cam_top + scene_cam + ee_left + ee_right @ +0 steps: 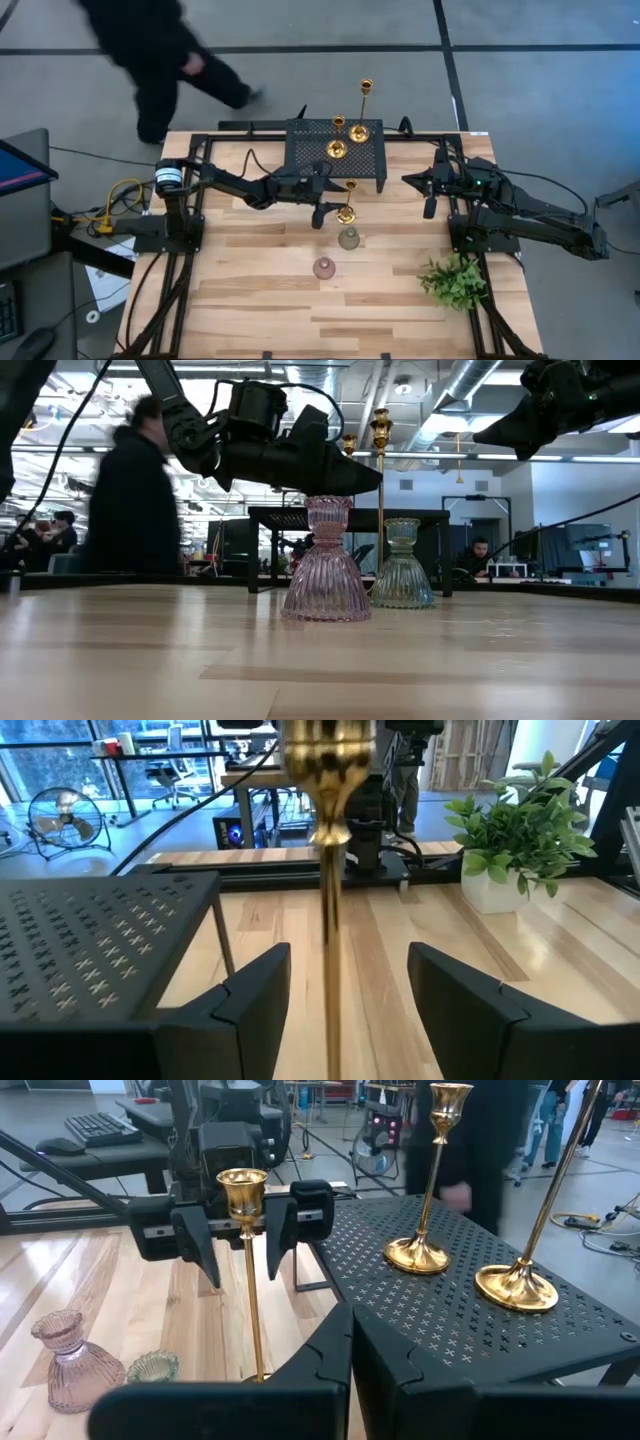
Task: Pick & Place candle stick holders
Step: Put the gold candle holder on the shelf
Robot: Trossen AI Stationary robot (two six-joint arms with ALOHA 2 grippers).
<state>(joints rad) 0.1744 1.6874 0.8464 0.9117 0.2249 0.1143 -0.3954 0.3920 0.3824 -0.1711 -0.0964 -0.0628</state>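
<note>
A gold candlestick (347, 212) stands by its round base on the table just in front of the black perforated rack (335, 152). My left gripper (335, 995) is open, one finger on either side of the thin stem (330, 960), apart from it; the right wrist view (242, 1235) shows this too. Two more gold candlesticks (420, 1250) (515, 1285) stand on the rack. The grey-green holder (349, 238) and the pink holder (324, 267) stand on the table nearer the front. My right gripper (352, 1350) is shut and empty, right of the rack.
A leafy potted plant stands at the table's front right. The rack stands on thin legs at the far middle. A person (160, 60) walks past beyond the table's far left corner. Bare wood lies at the front left.
</note>
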